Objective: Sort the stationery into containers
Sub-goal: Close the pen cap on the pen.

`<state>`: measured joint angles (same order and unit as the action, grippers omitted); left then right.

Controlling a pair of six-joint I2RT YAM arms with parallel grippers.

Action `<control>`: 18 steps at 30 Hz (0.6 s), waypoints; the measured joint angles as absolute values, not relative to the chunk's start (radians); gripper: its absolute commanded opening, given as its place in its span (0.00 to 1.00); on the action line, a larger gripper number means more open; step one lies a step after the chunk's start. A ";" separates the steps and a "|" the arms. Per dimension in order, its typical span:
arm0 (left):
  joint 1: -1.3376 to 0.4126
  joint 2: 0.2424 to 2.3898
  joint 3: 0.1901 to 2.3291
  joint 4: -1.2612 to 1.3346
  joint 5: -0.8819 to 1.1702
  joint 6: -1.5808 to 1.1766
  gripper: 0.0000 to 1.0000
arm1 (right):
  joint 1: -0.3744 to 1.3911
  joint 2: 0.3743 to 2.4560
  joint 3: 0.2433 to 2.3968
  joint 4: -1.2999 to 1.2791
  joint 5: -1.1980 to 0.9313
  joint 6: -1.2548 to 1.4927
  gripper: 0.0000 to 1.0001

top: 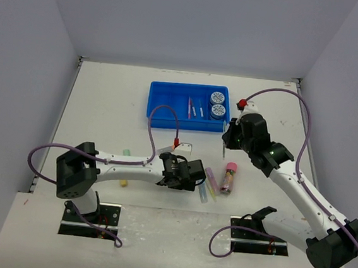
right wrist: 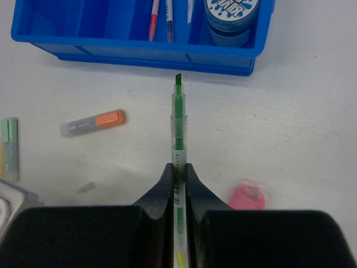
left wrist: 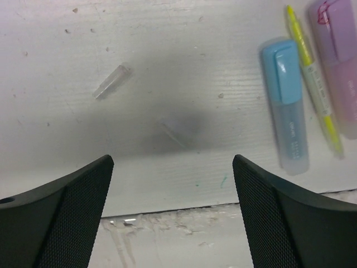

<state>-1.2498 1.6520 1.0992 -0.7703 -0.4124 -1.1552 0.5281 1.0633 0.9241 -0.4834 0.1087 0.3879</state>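
My right gripper (right wrist: 178,167) is shut on a thin green pen (right wrist: 178,123) whose tip points at the blue tray (right wrist: 139,56); in the top view this gripper (top: 227,142) hovers just in front of the tray (top: 161,116). The tray holds two jars with patterned lids (top: 218,103) and thin pens (top: 191,108). My left gripper (left wrist: 173,162) stands open over bare table with nothing between its fingers. To its right lie a blue marker (left wrist: 290,106), a thin yellow pen (left wrist: 315,84) and a purple marker (left wrist: 340,61). The pink tube (top: 229,177) lies beside them.
An orange marker (right wrist: 95,123) lies left of the green pen. A green marker (top: 127,152) and a yellow marker (top: 123,182) sit near the left arm. Two clear caps (left wrist: 111,81) lie on the table. The table's front edge (left wrist: 184,209) runs under the left jaws.
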 measured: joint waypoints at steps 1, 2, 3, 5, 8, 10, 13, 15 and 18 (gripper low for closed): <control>-1.257 1.663 1.126 -0.803 -0.426 -1.212 0.87 | 0.526 1.057 0.924 -0.485 0.118 0.391 0.00; -1.266 1.683 1.162 -0.845 -0.437 -1.276 0.83 | 0.524 1.051 0.924 -0.486 0.125 0.393 0.00; -1.275 1.709 1.201 -0.882 -0.448 -1.334 0.77 | 0.523 1.047 0.924 -0.486 0.133 0.396 0.00; -1.292 1.777 1.290 -0.981 -0.463 -1.451 0.67 | 0.521 1.040 0.924 -0.487 0.143 0.400 0.00; -1.307 1.890 1.403 -1.089 -0.477 -1.587 0.60 | 0.521 1.031 0.924 -0.487 0.149 0.403 0.00; -1.311 1.947 1.442 -1.141 -0.478 -1.659 0.58 | 0.520 1.029 0.924 -0.487 0.149 0.403 0.00; -1.312 1.969 1.429 -1.174 -0.477 -1.738 0.54 | 0.519 1.029 0.924 -0.487 0.148 0.403 0.00; -1.311 1.963 1.406 -1.176 -0.479 -1.774 0.50 | 0.517 1.029 0.924 -0.487 0.148 0.403 0.00; -1.305 1.950 1.369 -1.173 -0.480 -1.801 0.47 | 0.517 1.029 0.924 -0.487 0.148 0.403 0.00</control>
